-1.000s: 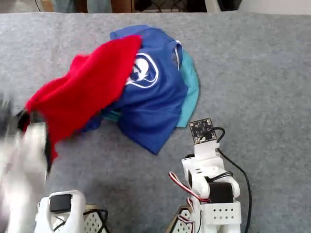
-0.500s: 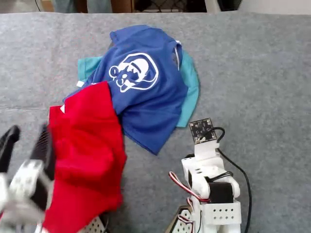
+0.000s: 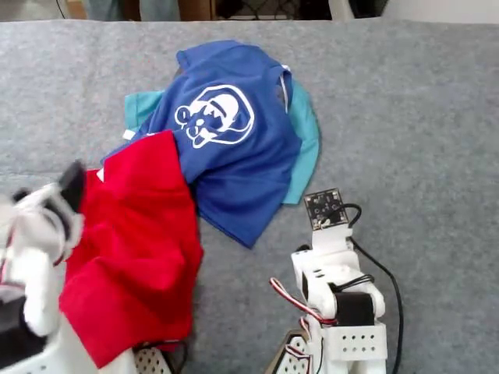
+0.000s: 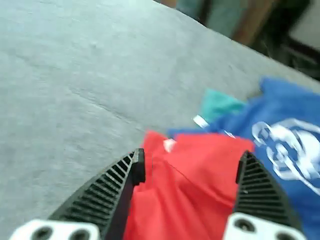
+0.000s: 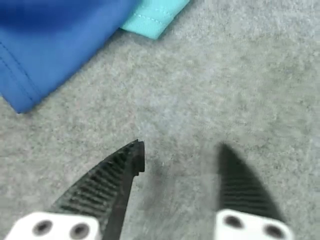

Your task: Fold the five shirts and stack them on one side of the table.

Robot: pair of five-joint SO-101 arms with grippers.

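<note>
1. Left arm sits at the table's left front edge, blurred in the high view. In its wrist view I see the left gripper with jaws spread wide and nothing clamped. It hangs by the left edge of the red shirt.
2. Red shirt is at the left front of the table, unfolded and rumpled. It runs from mid-table toward the arm bases. A small white tag shows near its far edge.
3. The red shirt's far corner overlaps the left lower edge of the blue shirt.
4. Blue shirt is at centre, spread loosely and not folded. It has a white cartoon-face print facing up, and its lower hem points at the right arm.
5. Teal shirt lies under the blue one. I only see it sticking out on the left and as a curved strip along the right side.
6. Right arm sits front centre-right, just short of the pile.
7. Right gripper is open and holding nothing, over bare grey felt. The blue hem and a teal corner lie just beyond its tips, not touching.
</note>
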